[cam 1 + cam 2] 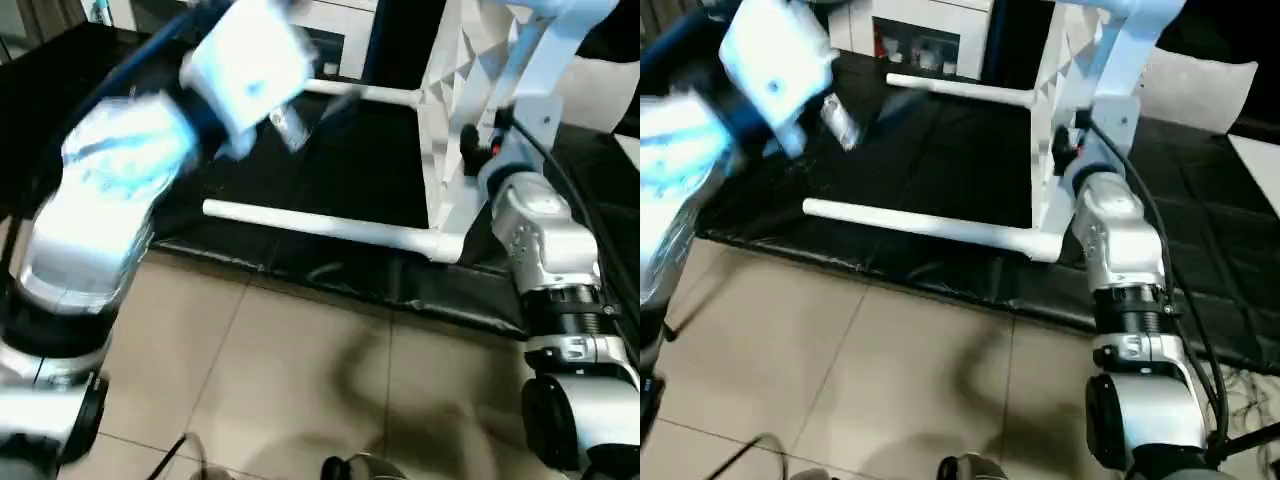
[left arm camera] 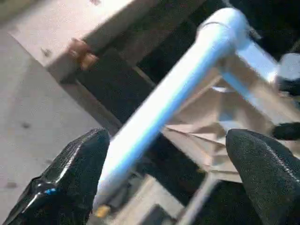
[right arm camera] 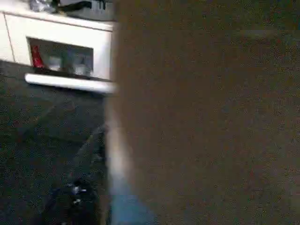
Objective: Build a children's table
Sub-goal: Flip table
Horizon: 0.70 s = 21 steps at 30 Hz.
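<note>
The children's table stands on its side on the black sheet, its white top [image 1: 450, 110] upright with the ribbed underside facing left. Two white legs stick out leftwards from it, a near one [image 1: 320, 226] and a far one [image 1: 370, 94]. My left arm [image 1: 110, 190] is raised over the sheet's left part. In the left wrist view my left gripper [image 2: 166, 140] is open, and a white leg [image 2: 178, 89] runs between its fingers [image 2: 75, 173], close to one of them. My right arm [image 1: 540, 225] reaches up along the top's right edge.
The black-sheeted work table [image 1: 330, 160] ends at a front edge above beige floor tiles [image 1: 280, 370]. A white cabinet [image 1: 920, 40] stands behind it. Cables [image 1: 1240, 400] lie on the floor at the right. A blurred brown surface [image 3: 211, 117] lies close before the right wrist camera.
</note>
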{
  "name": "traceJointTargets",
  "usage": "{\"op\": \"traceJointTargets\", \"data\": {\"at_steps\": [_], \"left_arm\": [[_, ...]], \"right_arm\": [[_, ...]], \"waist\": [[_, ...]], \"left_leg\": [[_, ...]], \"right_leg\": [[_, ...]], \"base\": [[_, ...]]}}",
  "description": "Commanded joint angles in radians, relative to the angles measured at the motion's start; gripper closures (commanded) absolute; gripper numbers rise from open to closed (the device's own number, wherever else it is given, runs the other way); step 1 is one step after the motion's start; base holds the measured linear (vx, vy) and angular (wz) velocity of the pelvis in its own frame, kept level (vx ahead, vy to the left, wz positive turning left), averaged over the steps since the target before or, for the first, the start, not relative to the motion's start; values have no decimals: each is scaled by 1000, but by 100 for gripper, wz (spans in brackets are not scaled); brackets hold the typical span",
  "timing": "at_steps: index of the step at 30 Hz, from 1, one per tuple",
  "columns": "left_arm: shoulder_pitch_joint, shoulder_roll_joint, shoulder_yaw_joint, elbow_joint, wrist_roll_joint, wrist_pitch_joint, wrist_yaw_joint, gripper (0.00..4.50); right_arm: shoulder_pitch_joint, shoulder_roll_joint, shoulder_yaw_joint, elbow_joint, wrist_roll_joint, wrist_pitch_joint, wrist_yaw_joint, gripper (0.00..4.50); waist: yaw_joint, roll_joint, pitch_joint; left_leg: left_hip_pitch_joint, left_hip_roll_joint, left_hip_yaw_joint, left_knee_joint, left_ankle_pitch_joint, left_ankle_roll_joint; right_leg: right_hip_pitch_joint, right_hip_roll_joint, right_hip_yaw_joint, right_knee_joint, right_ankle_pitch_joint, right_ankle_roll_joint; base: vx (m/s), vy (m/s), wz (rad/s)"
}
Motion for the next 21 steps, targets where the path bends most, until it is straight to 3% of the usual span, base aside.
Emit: {"op": "traceJointTargets", "data": {"at_steps": [1, 5, 6, 8, 9, 11, 12, 13, 14, 17, 18, 19, 21], "left_arm": [[-47, 24, -38, 83, 90, -64, 43, 0], [-76, 37, -56, 160, 142, -84, 68, 0], [-137, 51, -95, 335, 225, -140, 122, 0], [-168, 49, -109, 423, 257, -174, 150, 0], [-194, 43, -118, 487, 273, -202, 170, 0], [-224, 32, -125, 558, 295, -237, 202, 0], [-255, 21, -140, 626, 315, -273, 217, 0], [-277, 13, -151, 676, 332, -304, 234, 0], [-298, 3, -161, 724, 344, -330, 252, 0], [-354, -19, -190, 838, 380, -380, 276, 0], [-376, -30, -197, 880, 390, -397, 289, 0], [-405, -42, -207, 936, 401, -421, 301, 0], [-426, -56, -208, 972, 401, -437, 314, 0]], "right_arm": [[24, -8, 17, 6, -28, -16, 0, 119], [38, -6, 19, 2, -32, -23, 1, 119], [68, -5, 28, -25, -36, -22, 6, 119], [83, -4, 33, -44, -42, -19, 6, 119], [98, -5, 37, -62, -49, -18, 4, 119], [115, -6, 41, -84, -55, -16, 4, 119], [135, -4, 42, -110, -59, -12, 4, 119], [150, -3, 42, -129, -61, -11, 5, 119], [162, -1, 43, -142, -63, -10, 5, 119], [193, -3, 44, -172, -65, -8, 8, 119], [205, -5, 44, -184, -65, -7, 9, 119], [219, -6, 43, -198, -67, -4, 11, 119], [226, -7, 42, -206, -67, -1, 10, 119]], "waist": [[2, 4, -87], [4, -1, -89], [6, 8, -88], [7, 4, -88], [9, 10, -89], [9, 7, -92], [10, 14, -92], [10, 11, -91], [14, 16, -93], [17, 11, -92], [16, 14, -91], [19, 24, -90], [19, 13, -89]], "left_leg": [[-27, -5, 35, -62, 37, -31], [-26, -4, 33, -63, 22, -39], [-24, -4, 33, -63, 22, -39], [-25, -8, 32, -64, 11, -34], [-22, -9, 32, -64, 6, -34], [-26, -3, 26, -66, 24, -41], [-23, -4, 27, -64, 25, -43], [-24, -7, 28, -65, 29, -36], [-21, -6, 26, -64, 32, -36], [-22, -6, 26, -65, 34, -26], [-23, -3, 24, -66, 33, -31], [-20, -7, 26, -65, 17, -27], [-23, -8, 26, -65, 1, -22]], "right_leg": [[95, -41, 38, -51, -229, -45], [95, -43, 37, -54, -254, -28], [89, -42, 36, -54, -246, -35], [93, -39, 35, -60, -253, -28], [92, -40, 36, -64, -251, -27], [99, -46, 35, -53, -215, -45], [96, -46, 36, -51, -193, -60], [97, -42, 35, -59, -188, -60], [99, -45, 36, -52, -166, -68], [103, -45, 36, -57, -149, -79], [105, -49, 36, -52, -144, -92], [102, -47, 36, -59, -162, -92], [105, -46, 35, -65, -186, -88]], "base": [[0, 0, 0], [0, 0, 0], [0, 0, 0], [0, 0, 0], [0, 0, 0], [0, 0, 0], [0, 0, 0], [0, 0, 0], [0, 0, 0], [0, 0, 0], [0, 0, 0], [0, 0, 0], [0, 0, 0]]}}
